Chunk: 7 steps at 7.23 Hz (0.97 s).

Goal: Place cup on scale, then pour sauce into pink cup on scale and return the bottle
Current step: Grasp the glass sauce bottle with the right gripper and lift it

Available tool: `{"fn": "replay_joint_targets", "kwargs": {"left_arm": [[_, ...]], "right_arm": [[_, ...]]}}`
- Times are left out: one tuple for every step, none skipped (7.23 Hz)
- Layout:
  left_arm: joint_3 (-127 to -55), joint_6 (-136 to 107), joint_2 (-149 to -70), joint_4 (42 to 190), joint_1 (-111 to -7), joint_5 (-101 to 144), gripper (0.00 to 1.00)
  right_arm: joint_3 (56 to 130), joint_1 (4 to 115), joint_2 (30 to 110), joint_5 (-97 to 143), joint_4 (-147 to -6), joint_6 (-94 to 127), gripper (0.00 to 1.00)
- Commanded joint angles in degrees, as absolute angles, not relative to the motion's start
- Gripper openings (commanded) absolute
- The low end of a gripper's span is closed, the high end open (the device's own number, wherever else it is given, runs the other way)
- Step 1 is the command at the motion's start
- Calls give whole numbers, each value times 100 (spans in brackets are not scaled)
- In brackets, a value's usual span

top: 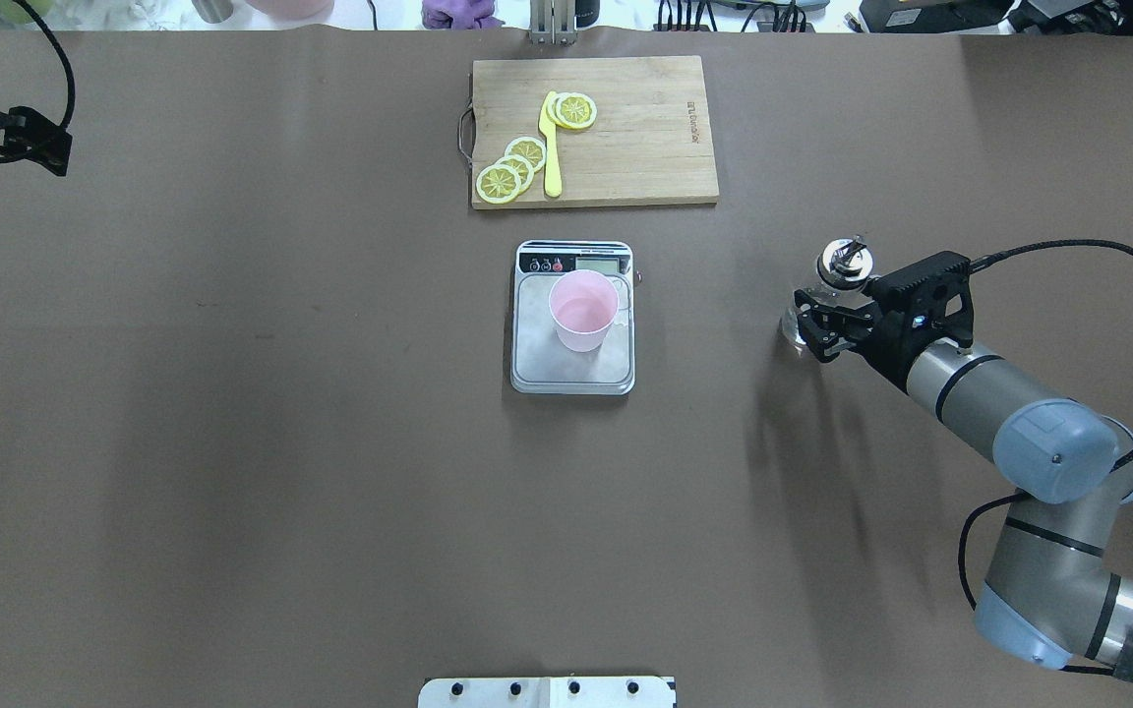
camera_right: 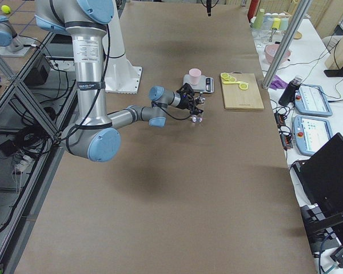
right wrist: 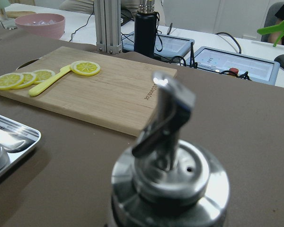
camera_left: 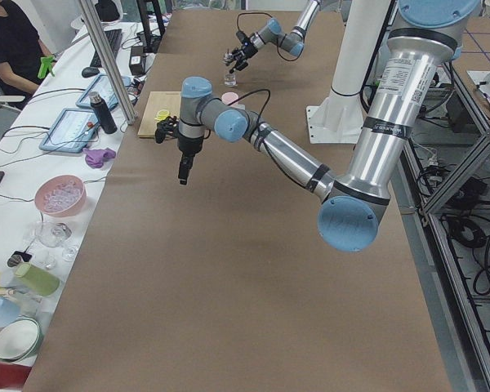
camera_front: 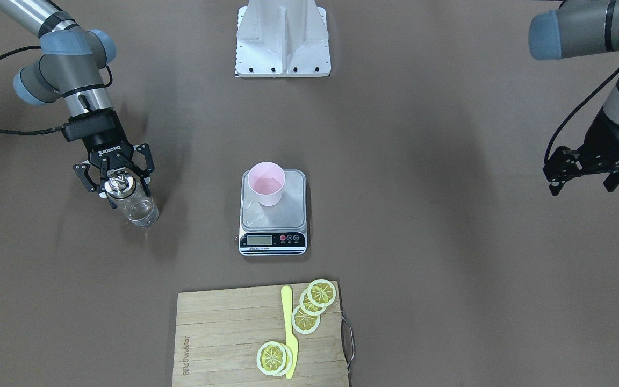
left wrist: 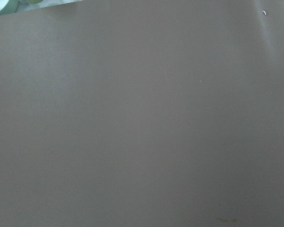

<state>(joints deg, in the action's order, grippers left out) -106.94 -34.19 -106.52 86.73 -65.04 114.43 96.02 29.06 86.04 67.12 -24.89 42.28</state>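
Observation:
The pink cup [camera_front: 266,183] stands upright on the steel platform of the scale [camera_front: 288,215] at the table's middle; both also show in the overhead view, the cup [top: 583,311] and the scale [top: 572,374]. The clear glass bottle [camera_front: 132,204] with its silver pourer cap [right wrist: 168,156] stands on the table on the robot's right. My right gripper [camera_front: 119,180] is closed on the bottle's neck, its fingers holding it from either side. My left gripper [camera_front: 582,185] is open and empty, held above the table far to the robot's left.
A wooden cutting board [camera_front: 223,333] with lemon slices [camera_front: 321,293] and a yellow knife [camera_front: 289,333] lies beyond the scale. The robot's white base mount [camera_front: 282,37] is at the near edge. Operators' tablets and bowls stand past the far edge.

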Motion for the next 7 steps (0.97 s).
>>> {"fn": "replay_joint_targets", "kwargs": {"left_arm": [[-10688, -3419, -10644, 8657, -6504, 11443, 98], [-10688, -3419, -10644, 8657, -6513, 11443, 98], [-10688, -3419, -10635, 8657, -6513, 11443, 98], [-10679, -3419, -10626, 8657, -6513, 11443, 98], [-10653, -3419, -10643, 8657, -6513, 11443, 98], [-10652, -3419, -10644, 8666, -6513, 11443, 98], [-10652, -3419, -10617, 8666, -6513, 11443, 98]], "right_arm": [[9781, 3189, 8483, 6715, -2897, 3554, 0], [10104, 3304, 8438, 6741, -3318, 3516, 0], [10577, 3331, 8324, 6741, -3957, 3481, 0], [10808, 3383, 8027, 6645, -4721, 3306, 0], [11150, 3384, 7937, 6410, -5616, 2478, 0], [11310, 3271, 7832, 5807, -6060, 1626, 0], [11303, 3078, 7579, 5505, -6499, 1330, 0]]}}
